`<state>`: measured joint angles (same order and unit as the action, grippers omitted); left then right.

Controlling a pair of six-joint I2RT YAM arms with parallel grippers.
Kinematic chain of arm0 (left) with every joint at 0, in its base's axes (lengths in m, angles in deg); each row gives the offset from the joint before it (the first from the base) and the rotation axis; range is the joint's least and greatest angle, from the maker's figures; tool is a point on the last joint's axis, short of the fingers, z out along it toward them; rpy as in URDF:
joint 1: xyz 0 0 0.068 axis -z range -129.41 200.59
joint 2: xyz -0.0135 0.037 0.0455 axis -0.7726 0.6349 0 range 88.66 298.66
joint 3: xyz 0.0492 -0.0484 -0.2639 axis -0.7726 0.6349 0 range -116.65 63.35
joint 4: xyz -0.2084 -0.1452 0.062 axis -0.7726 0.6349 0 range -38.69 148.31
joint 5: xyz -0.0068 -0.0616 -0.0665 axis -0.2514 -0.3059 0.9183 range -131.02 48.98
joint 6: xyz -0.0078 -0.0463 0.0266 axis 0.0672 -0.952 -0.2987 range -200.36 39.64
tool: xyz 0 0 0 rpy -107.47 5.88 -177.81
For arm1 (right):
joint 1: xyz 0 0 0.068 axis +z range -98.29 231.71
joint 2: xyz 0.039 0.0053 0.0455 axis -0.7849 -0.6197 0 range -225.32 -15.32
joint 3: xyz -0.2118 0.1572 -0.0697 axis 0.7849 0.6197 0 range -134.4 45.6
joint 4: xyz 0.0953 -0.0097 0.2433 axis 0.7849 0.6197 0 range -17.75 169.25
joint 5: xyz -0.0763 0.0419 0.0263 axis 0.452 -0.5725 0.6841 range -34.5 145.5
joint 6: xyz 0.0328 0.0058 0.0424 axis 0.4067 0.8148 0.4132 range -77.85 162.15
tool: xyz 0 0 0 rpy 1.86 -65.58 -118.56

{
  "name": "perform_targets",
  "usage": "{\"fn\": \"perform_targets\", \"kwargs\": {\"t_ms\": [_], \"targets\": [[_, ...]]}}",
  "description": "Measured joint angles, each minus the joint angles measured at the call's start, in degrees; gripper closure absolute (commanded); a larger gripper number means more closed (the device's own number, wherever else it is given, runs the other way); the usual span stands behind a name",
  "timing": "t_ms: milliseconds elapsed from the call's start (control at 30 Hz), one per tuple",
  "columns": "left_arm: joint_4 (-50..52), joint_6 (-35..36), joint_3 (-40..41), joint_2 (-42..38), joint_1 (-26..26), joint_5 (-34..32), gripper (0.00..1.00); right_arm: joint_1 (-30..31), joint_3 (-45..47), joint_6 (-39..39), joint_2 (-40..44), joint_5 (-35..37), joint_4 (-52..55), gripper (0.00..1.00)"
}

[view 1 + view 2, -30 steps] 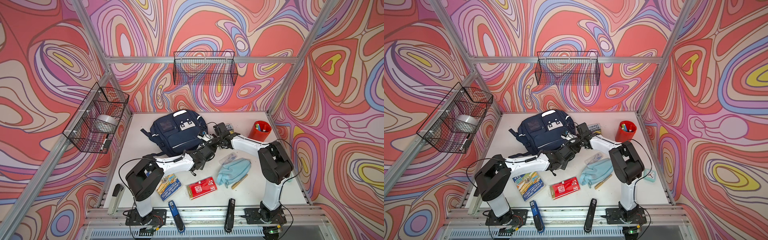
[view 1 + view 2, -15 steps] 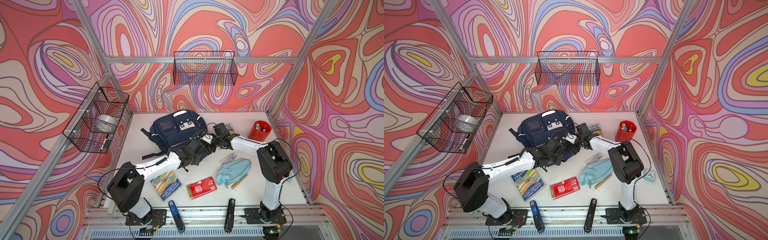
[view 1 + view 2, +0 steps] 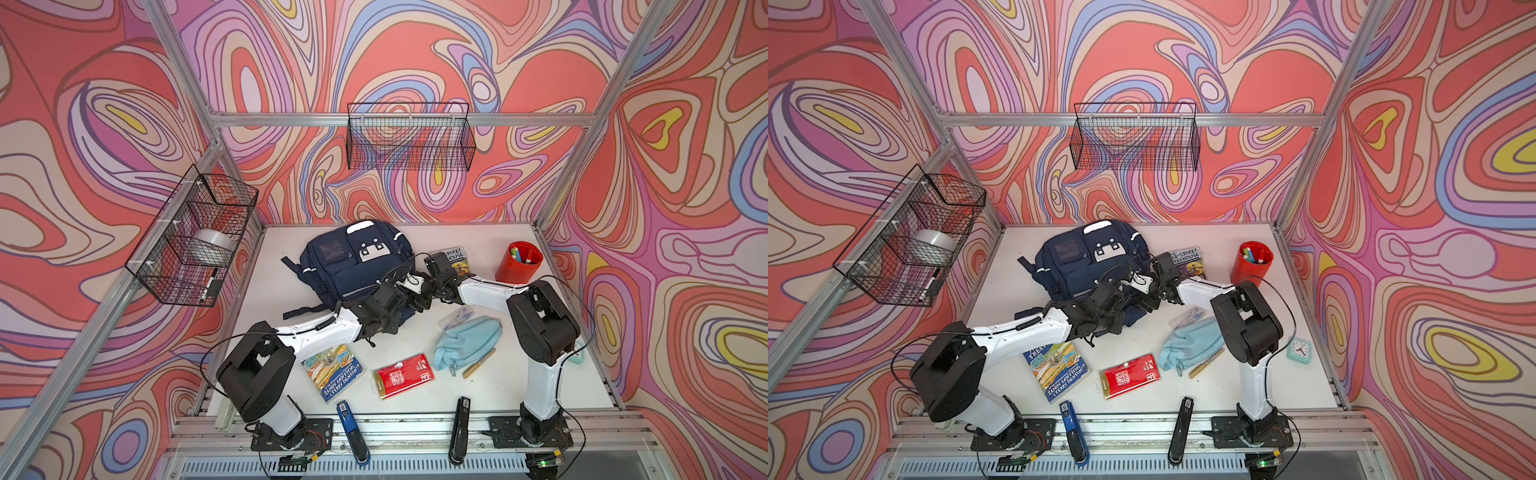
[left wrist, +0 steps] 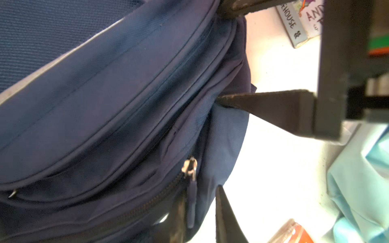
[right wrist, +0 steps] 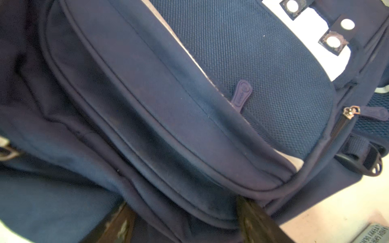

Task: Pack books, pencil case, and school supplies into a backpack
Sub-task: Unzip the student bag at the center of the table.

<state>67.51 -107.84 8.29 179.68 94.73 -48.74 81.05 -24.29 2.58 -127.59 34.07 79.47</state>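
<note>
Both top views: backpack lies flat at the back of the table. The pencil case, red packet and blue book lie loose in front of it (grey-purple book just beside it).
Left wrist: left gripper jaws slightly parted, zip pull between them.
Right wrist: right gripper spread wide, astride the backpack's edge.

In a top view, the right arm is hiding part of the grey book and most of the little clock. The left arm is covering a corner of the blue book. The picture edges are cutting off the left claw and the right claw. The red packet is showing print too small to read.
</note>
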Motion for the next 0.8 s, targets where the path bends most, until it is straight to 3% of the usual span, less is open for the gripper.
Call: {"fn": "perform_targets", "kwargs": {"t_ms": [100, 367, 600, 700, 800], "targets": [[-0.33, -0.33, 0.0, 0.72, -0.46, -0.11, 0.99, 0.0, 0.0, -0.04, 0.0, 0.04, 0.02, 0.26], [-0.87, -1.7, 0.0, 0.2, -2.03, 2.23, 1.0, 0.13, -0.28, -1.75, 0.0, 0.83, 0.68, 0.25], [-1.44, -2.36, 0.17, -0.76, -4.26, 5.38, 0.95, 0.87, 1.66, -4.15, 0.0, 1.84, -3.8, 0.21], [-1.92, -2.47, 0.37, -0.72, -4.48, 5.6, 0.85, 1.33, 1.81, -4.94, -0.11, 2.86, -5.46, 0.21], [-4.0, -3.13, 1.29, -0.72, -4.5, 5.79, 0.88, 1.68, 1.99, -5.57, -0.37, 3.56, -6.84, 0.22]]}}
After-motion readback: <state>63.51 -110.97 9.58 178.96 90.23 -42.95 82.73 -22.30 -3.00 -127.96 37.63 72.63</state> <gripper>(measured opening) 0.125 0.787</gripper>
